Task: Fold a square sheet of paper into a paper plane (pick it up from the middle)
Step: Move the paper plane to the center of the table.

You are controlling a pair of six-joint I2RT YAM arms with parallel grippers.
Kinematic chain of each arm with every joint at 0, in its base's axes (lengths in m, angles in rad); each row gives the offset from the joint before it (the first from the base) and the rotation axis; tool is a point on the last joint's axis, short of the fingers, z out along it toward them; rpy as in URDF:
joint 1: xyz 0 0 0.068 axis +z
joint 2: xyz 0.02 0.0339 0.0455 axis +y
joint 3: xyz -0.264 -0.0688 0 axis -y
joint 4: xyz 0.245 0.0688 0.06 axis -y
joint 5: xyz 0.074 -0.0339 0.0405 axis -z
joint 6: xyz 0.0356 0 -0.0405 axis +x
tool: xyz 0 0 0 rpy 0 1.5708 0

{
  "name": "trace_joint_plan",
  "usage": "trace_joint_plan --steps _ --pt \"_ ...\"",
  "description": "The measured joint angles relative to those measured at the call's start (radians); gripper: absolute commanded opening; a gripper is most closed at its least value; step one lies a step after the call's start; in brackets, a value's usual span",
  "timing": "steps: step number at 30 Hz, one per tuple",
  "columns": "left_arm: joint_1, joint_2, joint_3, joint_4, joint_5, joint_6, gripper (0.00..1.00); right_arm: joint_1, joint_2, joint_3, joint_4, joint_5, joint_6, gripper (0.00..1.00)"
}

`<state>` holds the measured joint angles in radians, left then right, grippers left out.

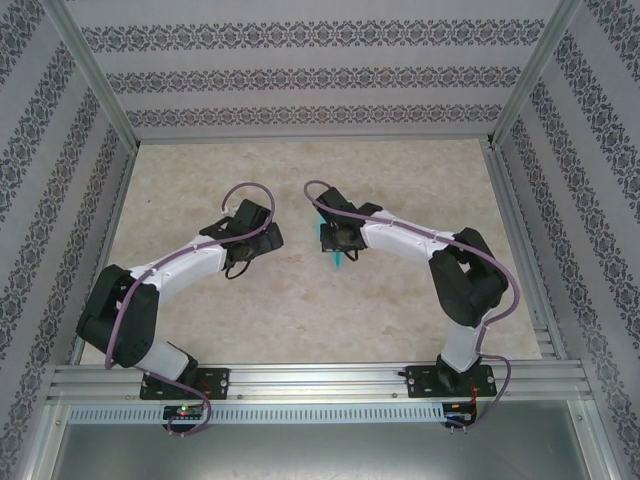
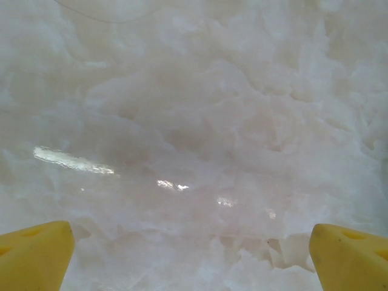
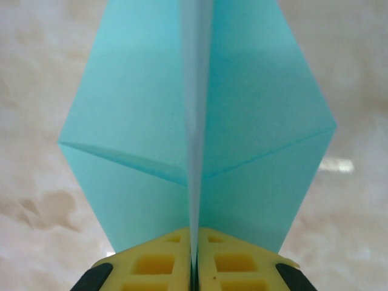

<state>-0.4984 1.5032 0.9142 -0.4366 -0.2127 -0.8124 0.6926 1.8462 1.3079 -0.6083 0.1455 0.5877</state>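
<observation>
Teal paper plane (image 3: 257,121) in right gripper (image 3: 194,251).

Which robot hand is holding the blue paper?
The right gripper: its yellow fingers are shut on the middle ridge of the plane. The left gripper is wide open over the table, holding nothing.

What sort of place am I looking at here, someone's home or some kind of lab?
Most likely a lab test booth, not a home: a left arm and right arm bolted to a metal rail, a marble-look table, and patterned walls boxing it in.
</observation>
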Motion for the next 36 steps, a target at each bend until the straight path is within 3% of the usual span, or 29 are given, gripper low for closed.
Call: trace_joint_plan --steps 12,26,32,36 --pt "0.012 -0.015 -0.034 -0.033 -0.004 0.022 1.0 -0.047 0.272 0.246 -0.014 0.011 -0.06 0.14" --pt "0.017 -0.015 -0.033 -0.037 -0.003 0.03 1.0 -0.048 0.335 0.293 -0.034 0.011 -0.059 0.21" --pt "0.039 -0.019 0.01 -0.072 -0.007 0.05 1.0 -0.045 0.298 0.32 -0.086 0.018 -0.049 0.48" --pt "0.061 -0.056 0.062 -0.089 -0.032 0.07 1.0 -0.045 0.165 0.32 -0.108 0.035 -0.057 0.69"
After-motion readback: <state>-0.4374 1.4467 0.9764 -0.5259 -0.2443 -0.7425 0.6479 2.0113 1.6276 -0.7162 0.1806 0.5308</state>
